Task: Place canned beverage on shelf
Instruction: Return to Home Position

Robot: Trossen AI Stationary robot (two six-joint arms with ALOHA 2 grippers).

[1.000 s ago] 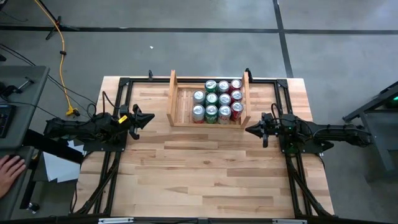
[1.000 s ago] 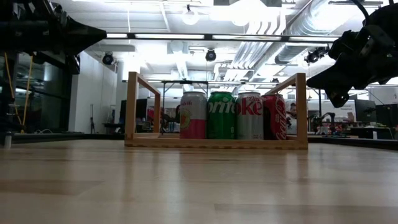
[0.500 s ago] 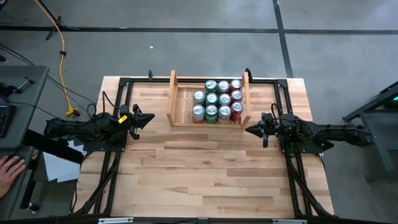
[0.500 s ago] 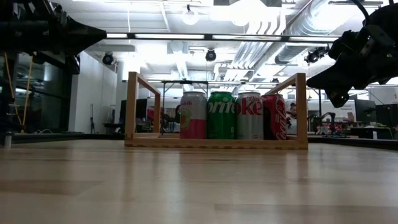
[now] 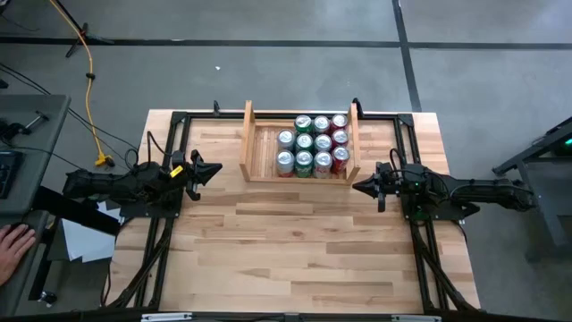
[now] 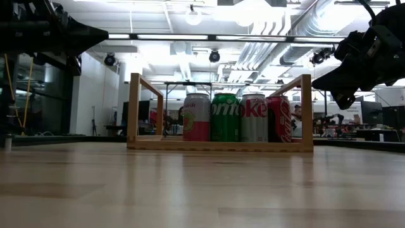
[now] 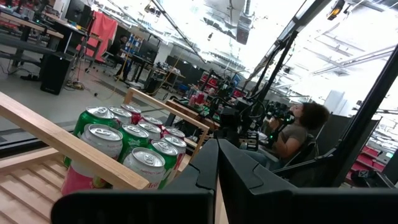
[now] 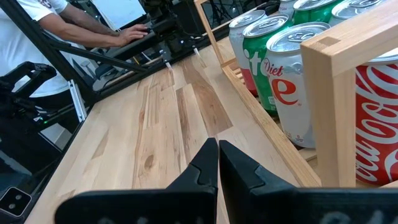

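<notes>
- Shelf (image 5: 248, 143): stands at the far middle of the table (image 5: 295, 241), with its two upright side boards at left and right.
- Cans (image 5: 313, 143): stand upright in rows on the slatted base, packed against the right side board, leaving the left part of the base bare.
- Front row in the low view, left to right: pink-white can (image 6: 196, 118), green can (image 6: 224, 117), silver Diet Coke can (image 6: 253, 118), red can (image 6: 279, 118).
- Left gripper (image 5: 217, 168): hangs over the table's left side, near the shelf's left board without touching it, fingers pressed together and holding nothing.
- Right gripper (image 5: 356, 187): hangs just beside the shelf's right front corner, fingers likewise together and empty.
- Person's hand (image 5: 9, 246): rests at the left edge, off the table.
</notes>
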